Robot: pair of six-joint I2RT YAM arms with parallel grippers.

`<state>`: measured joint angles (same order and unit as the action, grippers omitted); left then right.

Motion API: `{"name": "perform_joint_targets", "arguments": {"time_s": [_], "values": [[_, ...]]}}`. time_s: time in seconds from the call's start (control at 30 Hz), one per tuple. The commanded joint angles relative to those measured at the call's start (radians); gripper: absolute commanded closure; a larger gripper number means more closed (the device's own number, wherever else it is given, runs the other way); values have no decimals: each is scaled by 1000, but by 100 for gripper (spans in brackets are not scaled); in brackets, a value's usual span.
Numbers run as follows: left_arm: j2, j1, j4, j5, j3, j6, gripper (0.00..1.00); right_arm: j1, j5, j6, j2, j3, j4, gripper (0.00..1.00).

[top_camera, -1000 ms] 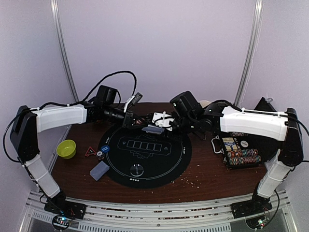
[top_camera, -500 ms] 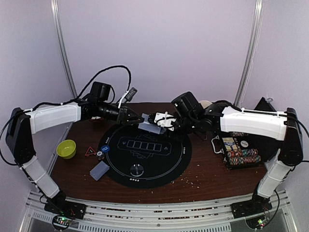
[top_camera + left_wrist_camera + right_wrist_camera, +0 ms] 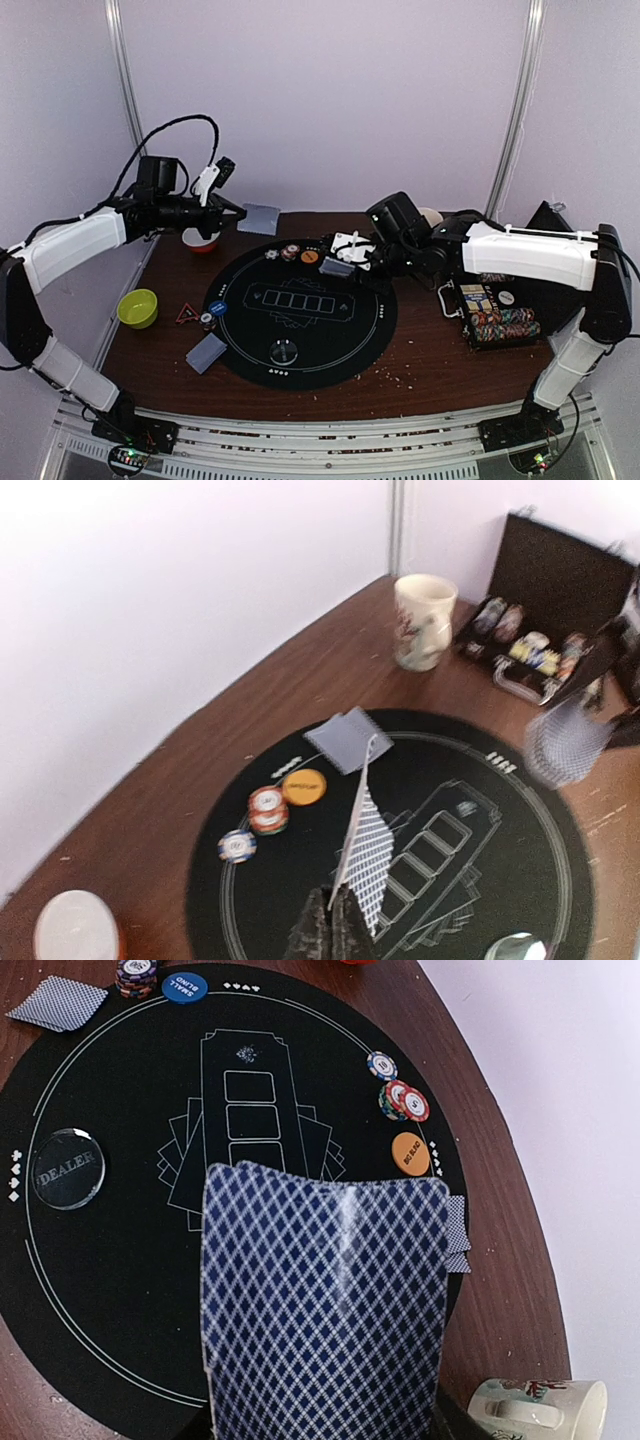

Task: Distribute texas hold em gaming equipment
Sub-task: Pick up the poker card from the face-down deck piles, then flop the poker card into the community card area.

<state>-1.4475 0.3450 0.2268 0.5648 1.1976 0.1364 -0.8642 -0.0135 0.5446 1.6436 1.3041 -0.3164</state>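
1. Over the far-left corner of the bench (image 3: 440, 375), above the white-and-orange bowl (image 3: 203, 240), the left fingers (image 3: 330, 928) are pinched shut on a single card (image 3: 362, 845). The wrist view shows its patterned back almost edge-on.
2. The right fingers (image 3: 347, 252) are clamped on a deck (image 3: 325, 1300) of blue diamond-backed cards, held above the far side of the round black mat (image 3: 300, 330).
3. On the mat's far rim lie two loose cards (image 3: 348, 740), an orange disc (image 3: 303, 786), a red-striped chip stack (image 3: 268, 810) and a blue-and-white chip (image 3: 237, 846).
4. At the mat's left rim sit a blue disc (image 3: 217, 308) and a card pile (image 3: 205, 352). A clear dealer disc (image 3: 68, 1167) lies near its front edge.
5. An open chip case (image 3: 495, 315) rests at the bench's right side.
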Motion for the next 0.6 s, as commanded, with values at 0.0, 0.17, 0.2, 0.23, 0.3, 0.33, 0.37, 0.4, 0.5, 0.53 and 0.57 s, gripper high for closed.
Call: {"name": "perform_joint_targets", "arguments": {"time_s": [0.0, 0.17, 0.2, 0.23, 0.3, 0.33, 0.37, 0.4, 0.5, 0.53, 0.57], "values": [[8, 26, -170, -470, -152, 367, 100, 2, 11, -15, -48, -11, 40, 53], [-32, 54, -419, -577, -291, 595, 100, 3, 11, -11, -50, -3, 30, 53], [-54, 75, -441, -627, -294, 635, 100, 3, 11, -12, -50, -3, 30, 53], [-82, 97, -460, -672, -295, 670, 100, 2, 11, -12, -52, -4, 30, 53], [-132, 133, -517, -749, -307, 728, 100, 3, 11, -15, -55, -6, 30, 53], [-154, 142, -561, -772, -319, 750, 100, 4, 11, -16, -57, -6, 30, 53], [-170, 149, -600, -790, -330, 758, 100, 4, 11, -18, -58, -7, 31, 53], [-183, 152, -633, -795, -340, 763, 100, 4, 12, -18, -60, -7, 29, 53], [-205, 171, -700, -779, -375, 817, 100, 3, 10, -17, -66, -8, 21, 53], [-221, 182, -716, -778, -391, 854, 100, 2, 9, -15, -68, -9, 20, 53], [-238, 192, -738, -783, -409, 897, 100, 4, 8, -15, -69, -9, 20, 53]]}}
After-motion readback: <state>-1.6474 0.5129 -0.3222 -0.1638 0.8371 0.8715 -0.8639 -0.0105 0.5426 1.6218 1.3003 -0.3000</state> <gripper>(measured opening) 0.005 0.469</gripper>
